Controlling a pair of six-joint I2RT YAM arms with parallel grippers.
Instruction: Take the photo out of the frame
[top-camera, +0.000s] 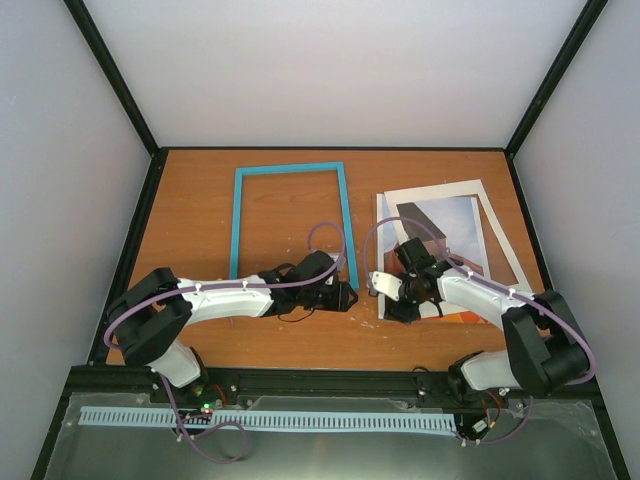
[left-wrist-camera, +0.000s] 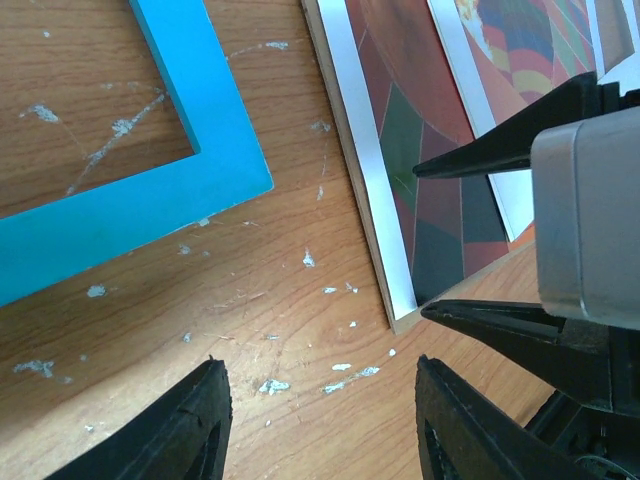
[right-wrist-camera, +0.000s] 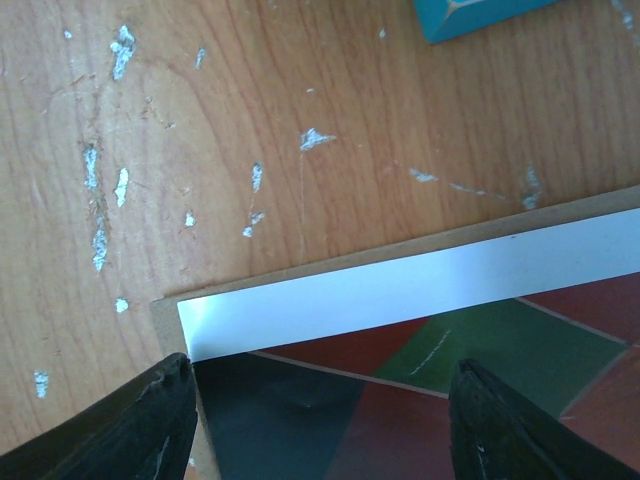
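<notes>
**A:** Where is the photo (right-wrist-camera: 420, 350) lying?

**B:** It is lying flat on a brown backing board (right-wrist-camera: 165, 325) at the right of the table (top-camera: 200, 180). It is outside the frame (top-camera: 237, 220) and just beside the frame's right border. The frame is lying flat too, with bare wood showing through its opening.

**A:** And what is the right gripper (right-wrist-camera: 322, 395) doing?

**B:** It is hanging over the photo's near left corner. Its jaws are standing apart, one on either side of that corner, so the white margin and the dark patch are showing between them. Nothing is being clamped. I cannot tell whether the tips are touching the paper.

**A:** And the left gripper (left-wrist-camera: 320, 400)?

**B:** It is hovering over bare wood between the frame's near right corner and the left edge of the board. It is pointing towards the photo. Its jaws are also standing apart, with only tabletop between them. The right gripper's fingers are showing just beyond it, over the print.
</notes>
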